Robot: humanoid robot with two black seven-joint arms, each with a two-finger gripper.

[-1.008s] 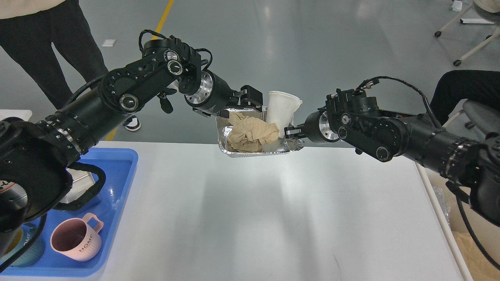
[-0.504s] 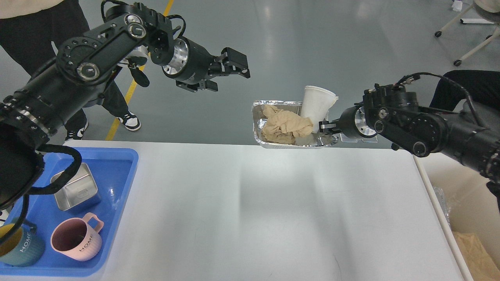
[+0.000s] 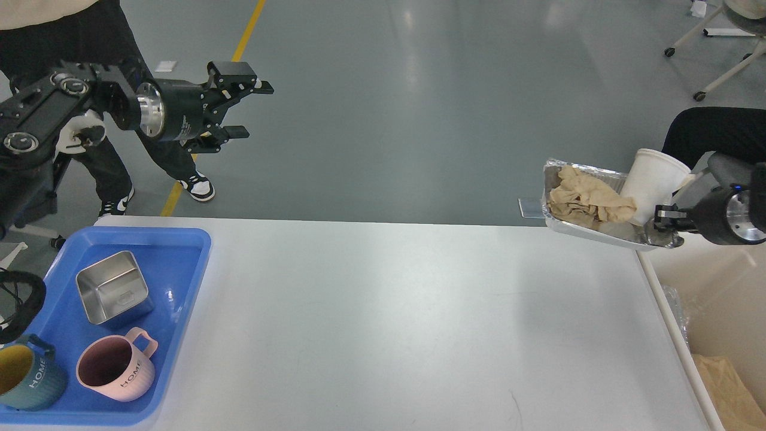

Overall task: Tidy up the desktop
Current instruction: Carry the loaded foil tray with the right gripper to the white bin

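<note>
The large white rectangular surface (image 3: 407,323) fills the lower view. At three o'clock, beyond its right edge, a beige rectangular bin (image 3: 718,287) sits below. Just above, the right fingers (image 3: 661,215) pinch the near-right rim of a crinkled silver foil tray (image 3: 589,230) of brown paper, tilted, long axis sideways. At ten o'clock, well apart, the left fingers (image 3: 248,108) hang spread, empty.

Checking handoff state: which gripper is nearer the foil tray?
Right. The right gripper grips the foil tray at its near-right rim, holding it above the desktop corner. The left gripper hangs open far to the left, beyond the table.
</note>
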